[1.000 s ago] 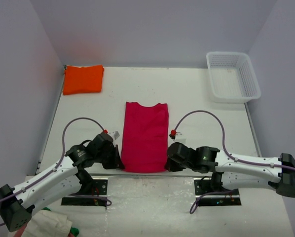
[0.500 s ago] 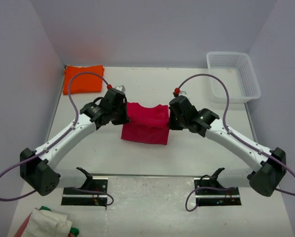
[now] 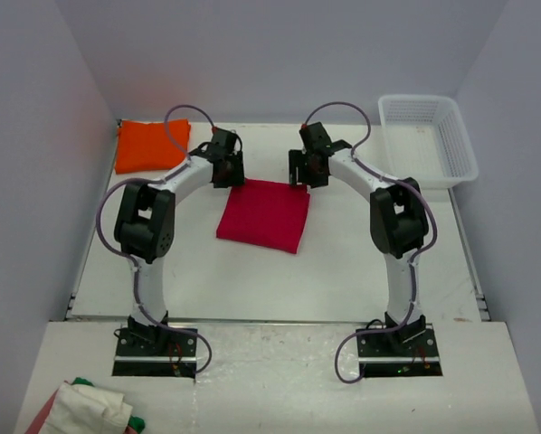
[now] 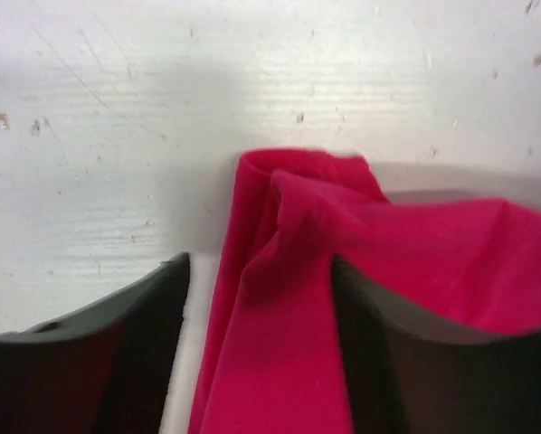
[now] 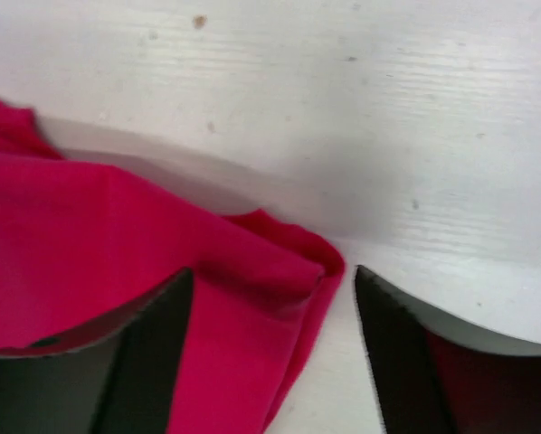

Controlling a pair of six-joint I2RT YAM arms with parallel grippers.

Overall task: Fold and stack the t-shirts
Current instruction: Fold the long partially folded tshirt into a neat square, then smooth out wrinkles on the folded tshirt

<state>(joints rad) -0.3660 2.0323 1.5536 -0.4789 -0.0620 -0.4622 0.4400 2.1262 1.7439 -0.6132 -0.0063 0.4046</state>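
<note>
Fold looks finished: red shirt (image 3: 264, 214) lies halved on table (image 3: 370, 262). Jaws spread and holding nothing, left gripper (image 4: 260, 262) and right gripper (image 5: 272, 271) straddle its far corners. Well beyond its far-left corner sits orange shirt (image 3: 151, 145), folded. Next, probably: lift away, leave red where it lies.

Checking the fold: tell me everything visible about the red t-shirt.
The red t-shirt is plain crimson soft cloth with no print, folded into a roughly square packet. It lies flat and slightly skewed on the white table. Its two far corners are bunched and creased, and each sits between open jaws: the left gripper at one, the right gripper at the other. Nothing else touches it.
</note>
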